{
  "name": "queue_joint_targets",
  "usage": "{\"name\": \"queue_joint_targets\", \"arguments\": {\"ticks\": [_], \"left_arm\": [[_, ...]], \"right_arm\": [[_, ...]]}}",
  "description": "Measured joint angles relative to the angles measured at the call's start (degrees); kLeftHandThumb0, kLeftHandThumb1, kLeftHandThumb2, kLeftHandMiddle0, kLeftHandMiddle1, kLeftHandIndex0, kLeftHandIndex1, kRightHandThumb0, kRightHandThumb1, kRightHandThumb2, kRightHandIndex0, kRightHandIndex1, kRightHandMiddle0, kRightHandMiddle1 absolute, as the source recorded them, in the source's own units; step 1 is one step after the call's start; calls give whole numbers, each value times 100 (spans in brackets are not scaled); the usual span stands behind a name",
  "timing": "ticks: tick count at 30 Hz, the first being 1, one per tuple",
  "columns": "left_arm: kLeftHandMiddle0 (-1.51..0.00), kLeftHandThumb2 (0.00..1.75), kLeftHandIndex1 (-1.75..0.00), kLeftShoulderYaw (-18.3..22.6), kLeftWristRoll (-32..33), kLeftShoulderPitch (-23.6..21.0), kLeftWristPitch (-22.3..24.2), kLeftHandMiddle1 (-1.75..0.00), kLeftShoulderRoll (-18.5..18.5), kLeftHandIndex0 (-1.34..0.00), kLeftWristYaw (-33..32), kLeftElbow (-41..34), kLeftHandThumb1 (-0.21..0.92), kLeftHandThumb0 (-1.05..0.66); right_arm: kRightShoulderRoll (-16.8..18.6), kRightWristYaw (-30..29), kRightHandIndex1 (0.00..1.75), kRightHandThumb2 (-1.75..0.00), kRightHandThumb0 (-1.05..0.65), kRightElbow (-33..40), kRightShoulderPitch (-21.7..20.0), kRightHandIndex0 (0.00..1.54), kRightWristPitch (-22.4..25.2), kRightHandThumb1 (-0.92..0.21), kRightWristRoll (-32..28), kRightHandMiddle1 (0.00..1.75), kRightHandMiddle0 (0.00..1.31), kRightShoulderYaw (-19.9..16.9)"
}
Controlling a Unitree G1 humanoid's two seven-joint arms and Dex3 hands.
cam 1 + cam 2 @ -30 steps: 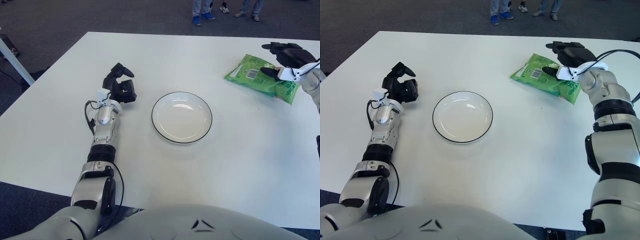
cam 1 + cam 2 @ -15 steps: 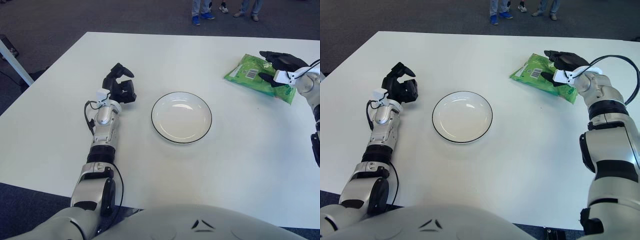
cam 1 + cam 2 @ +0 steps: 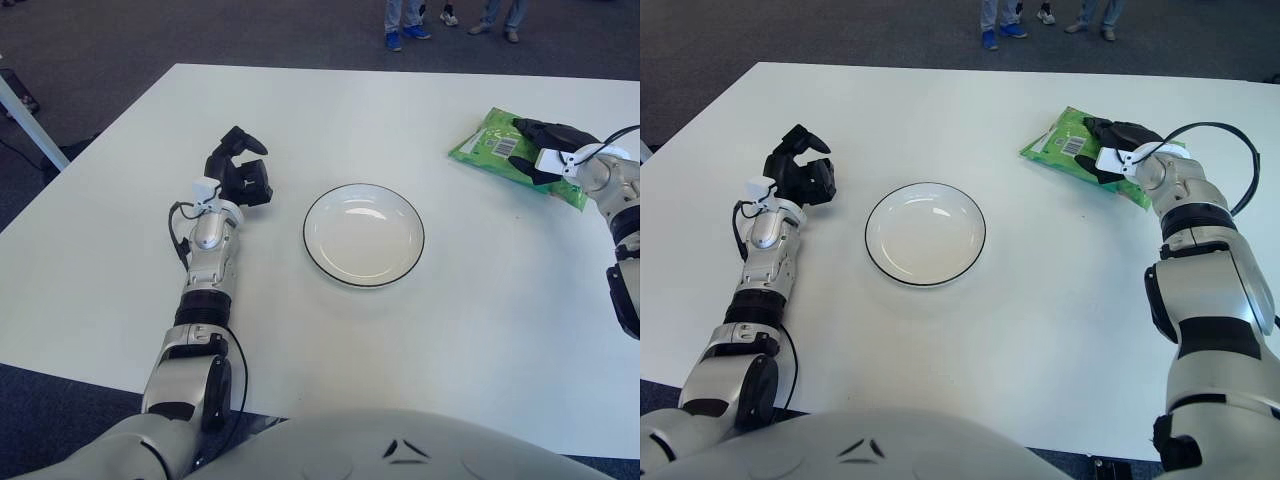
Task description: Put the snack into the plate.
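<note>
The snack, a green bag (image 3: 492, 147), lies flat on the white table at the far right. My right hand (image 3: 545, 150) lies on the bag, its fingers over the far side and its thumb at the near edge, still spread. The bag also shows in the right eye view (image 3: 1062, 146). The white plate (image 3: 364, 235) with a dark rim sits empty at the table's middle, well left of the bag. My left hand (image 3: 240, 170) rests parked on the table left of the plate, fingers relaxed and holding nothing.
The white table (image 3: 450, 340) bears only the plate and the bag. People's feet (image 3: 405, 35) stand on the dark carpet beyond the far edge. A white pole (image 3: 25, 125) leans at the far left.
My right hand has come down and to the left from above the bag onto its surface. The bag, the plate and my left hand have not moved.
</note>
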State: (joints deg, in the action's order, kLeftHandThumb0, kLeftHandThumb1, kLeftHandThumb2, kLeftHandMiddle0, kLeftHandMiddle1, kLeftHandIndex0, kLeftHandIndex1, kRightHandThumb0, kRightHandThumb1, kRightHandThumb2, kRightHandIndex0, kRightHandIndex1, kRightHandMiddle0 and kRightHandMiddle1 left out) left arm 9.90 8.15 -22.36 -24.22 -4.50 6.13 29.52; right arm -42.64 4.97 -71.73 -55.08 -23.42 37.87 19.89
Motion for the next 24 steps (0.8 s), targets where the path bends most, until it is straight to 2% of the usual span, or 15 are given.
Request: {"name": "queue_joint_targets", "arguments": {"ticks": [12, 24], "left_arm": [[-132, 133, -175, 0, -2, 4, -9, -175, 2, -62, -5, -11, 31, -49], [-131, 132, -175, -1, -6, 31, -10, -175, 7, -62, -11, -80, 31, -48]], "right_arm": [[72, 290, 0, -100, -102, 2, -1, 0, 190, -92, -86, 0, 0, 32], [84, 185, 0, -100, -101, 15, 0, 0, 405, -92, -66, 0, 0, 202]]}}
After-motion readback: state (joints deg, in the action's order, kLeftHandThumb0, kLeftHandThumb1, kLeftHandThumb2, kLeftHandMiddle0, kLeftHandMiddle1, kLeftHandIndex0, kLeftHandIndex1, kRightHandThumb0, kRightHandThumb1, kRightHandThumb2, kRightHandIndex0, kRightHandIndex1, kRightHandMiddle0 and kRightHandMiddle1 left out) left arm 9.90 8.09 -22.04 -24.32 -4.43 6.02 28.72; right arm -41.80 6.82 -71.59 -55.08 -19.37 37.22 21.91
